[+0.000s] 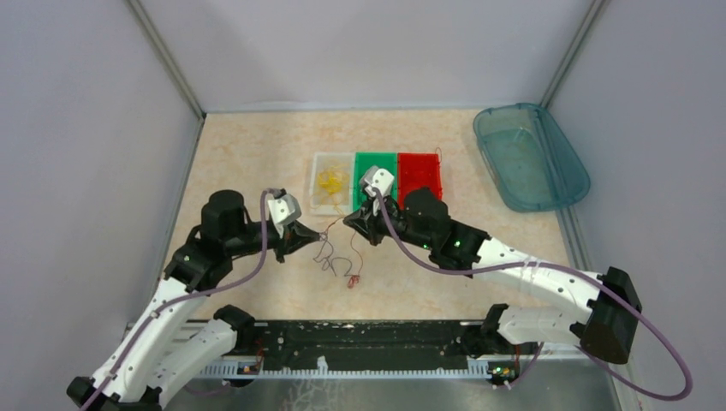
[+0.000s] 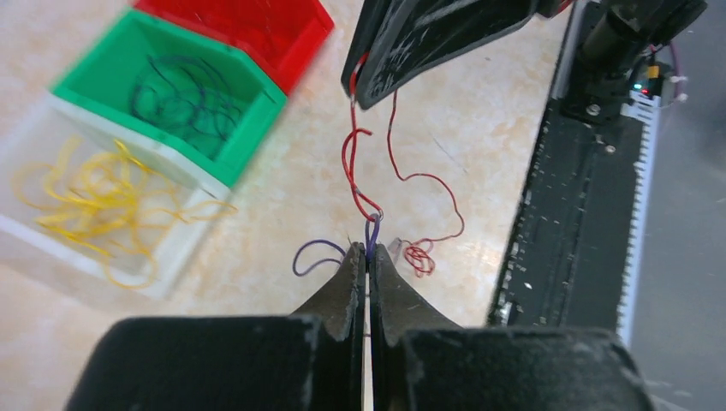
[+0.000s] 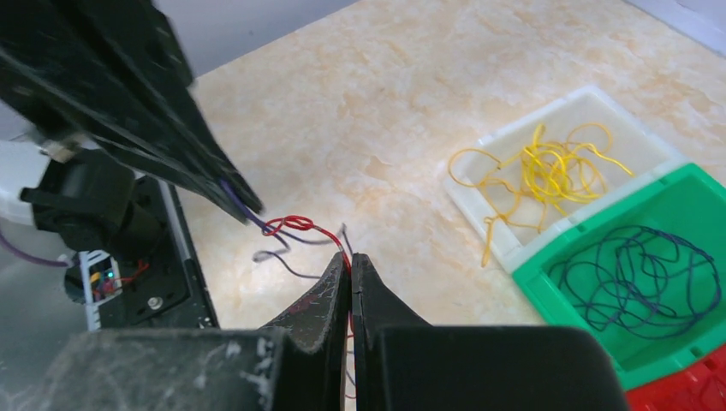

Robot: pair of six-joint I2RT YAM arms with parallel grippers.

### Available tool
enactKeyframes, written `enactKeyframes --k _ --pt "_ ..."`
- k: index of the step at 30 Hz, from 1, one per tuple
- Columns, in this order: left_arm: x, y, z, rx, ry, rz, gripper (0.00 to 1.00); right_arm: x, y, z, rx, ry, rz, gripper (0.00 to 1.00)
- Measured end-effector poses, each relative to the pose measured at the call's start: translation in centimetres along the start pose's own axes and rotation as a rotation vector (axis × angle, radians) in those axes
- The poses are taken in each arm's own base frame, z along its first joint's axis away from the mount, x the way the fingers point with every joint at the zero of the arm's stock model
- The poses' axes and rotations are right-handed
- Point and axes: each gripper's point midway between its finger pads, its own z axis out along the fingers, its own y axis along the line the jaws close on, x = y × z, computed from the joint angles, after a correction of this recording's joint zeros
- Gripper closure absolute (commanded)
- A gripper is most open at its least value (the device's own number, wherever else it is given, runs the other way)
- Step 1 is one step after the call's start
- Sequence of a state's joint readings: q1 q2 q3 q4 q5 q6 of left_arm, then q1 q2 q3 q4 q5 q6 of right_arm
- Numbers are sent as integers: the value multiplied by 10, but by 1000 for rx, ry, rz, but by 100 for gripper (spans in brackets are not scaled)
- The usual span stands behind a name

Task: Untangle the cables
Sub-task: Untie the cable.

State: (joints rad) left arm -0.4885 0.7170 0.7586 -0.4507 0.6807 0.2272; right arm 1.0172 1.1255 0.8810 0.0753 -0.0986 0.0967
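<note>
Your left gripper (image 2: 366, 255) has its fingers pressed flat together on the end of a purple wire (image 2: 315, 250), which loops out to the left of the tips. Your right gripper (image 3: 351, 259) is likewise closed, pinching a red wire (image 3: 295, 224) right at its tips.

The two grippers face each other, tips near one another but apart, with the right one a little farther from you than the left (the top view shows this best). One red strand runs from the right gripper's tips to just ahead of the left gripper's tips, where it hooks around the purple wire in a small tangle (image 2: 373, 216). You cannot tell from these views how tightly the two are wound there. A second red strand drops from the right gripper and curls into a small coil (image 2: 418, 255), which hangs in the air below the grippers.

Beyond the grippers, on the far side, three small bins sit side by side, touching. The white bin (image 3: 514, 248) on the left holds loose yellow wires (image 3: 548, 171). The green bin (image 3: 582, 317) in the middle holds dark purple wires (image 3: 638, 274). The red bin (image 2: 295, 38) is on the right, its contents too blurred to make out.

A teal tub (image 1: 531, 154) sits well apart at the far right corner. A black rail (image 1: 368, 342) runs along the near edge of the table, between the arm bases.
</note>
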Motion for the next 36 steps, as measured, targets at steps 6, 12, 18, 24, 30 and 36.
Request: enactKeyframes --k 6,12,18,24,30,36 --pt "-52 9 -23 -64 -53 269 100 26 -26 -3 60 56 20 100" --pt "-101 18 -47 -173 -136 460 100 47 -30 0 66 105 31 100" --pt "-167 40 -85 -424 -271 641 100 72 -42 -4 92 148 61 100" --pt "-223 65 -135 -733 -353 801 100 82 -50 -6 108 152 92 100" --pt "-252 83 -173 -969 -331 943 100 92 -56 -8 119 152 122 100" --pt "-322 77 -231 -1222 -355 1134 100 110 -64 -13 141 182 149 100"
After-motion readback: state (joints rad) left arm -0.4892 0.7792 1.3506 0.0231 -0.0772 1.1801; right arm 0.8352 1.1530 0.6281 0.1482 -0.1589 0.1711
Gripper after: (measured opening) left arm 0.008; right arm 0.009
